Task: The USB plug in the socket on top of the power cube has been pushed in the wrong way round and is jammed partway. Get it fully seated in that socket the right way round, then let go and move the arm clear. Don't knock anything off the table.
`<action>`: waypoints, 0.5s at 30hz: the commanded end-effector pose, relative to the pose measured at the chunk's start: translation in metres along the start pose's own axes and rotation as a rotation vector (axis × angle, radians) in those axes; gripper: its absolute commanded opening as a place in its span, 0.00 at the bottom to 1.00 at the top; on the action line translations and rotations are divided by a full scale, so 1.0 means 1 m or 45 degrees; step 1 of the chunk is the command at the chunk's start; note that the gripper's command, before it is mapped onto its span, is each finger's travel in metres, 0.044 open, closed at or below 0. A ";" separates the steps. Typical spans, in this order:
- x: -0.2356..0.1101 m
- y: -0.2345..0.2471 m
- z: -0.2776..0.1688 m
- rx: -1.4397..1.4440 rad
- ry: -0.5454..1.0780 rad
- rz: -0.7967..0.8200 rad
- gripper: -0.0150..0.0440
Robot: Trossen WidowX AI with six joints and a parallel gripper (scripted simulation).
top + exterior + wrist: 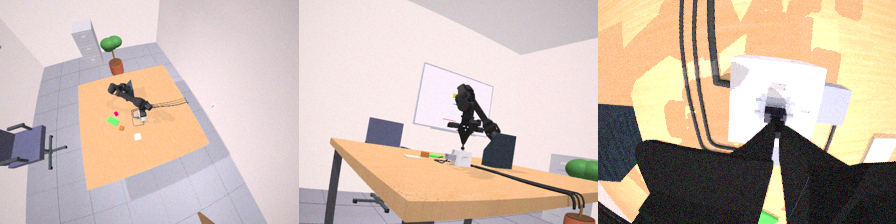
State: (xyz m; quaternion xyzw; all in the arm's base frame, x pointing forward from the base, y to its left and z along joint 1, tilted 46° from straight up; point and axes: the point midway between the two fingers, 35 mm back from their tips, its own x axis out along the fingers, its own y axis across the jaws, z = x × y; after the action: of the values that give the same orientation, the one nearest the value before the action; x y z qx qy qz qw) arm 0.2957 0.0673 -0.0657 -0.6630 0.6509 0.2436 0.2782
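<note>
The white power cube (463, 160) (748, 112) stands upright on the table. My gripper (462, 145) (776, 131) points down over the middle of its top and is shut on the black USB plug (462, 148) (775, 114). The plug is upright, right at the cube's top face. A grey patch shows beside it in the wrist view. The fingers and plug cover the socket, so how deep the plug sits and which way round it is cannot be told. A pale adapter (449, 156) (834, 104) sticks out of one side of the cube.
Black cables (516, 178) (684, 55) run from the cube over the table edge. A dark block (499, 152) (615, 142) stands near the arm's base. A green pad (113, 121), an orange block (121, 128), a magenta block (116, 113) and a white square (137, 136) lie on the table.
</note>
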 end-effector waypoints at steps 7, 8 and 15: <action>0.001 0.000 0.000 -0.004 0.002 -0.004 0.25; 0.002 0.000 0.000 -0.004 0.002 -0.004 0.25; 0.002 0.000 0.000 -0.004 0.002 -0.004 0.25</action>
State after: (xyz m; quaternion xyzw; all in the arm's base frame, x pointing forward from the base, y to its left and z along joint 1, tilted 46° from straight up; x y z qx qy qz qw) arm 0.2958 0.0661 -0.0669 -0.6631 0.6508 0.2436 0.2783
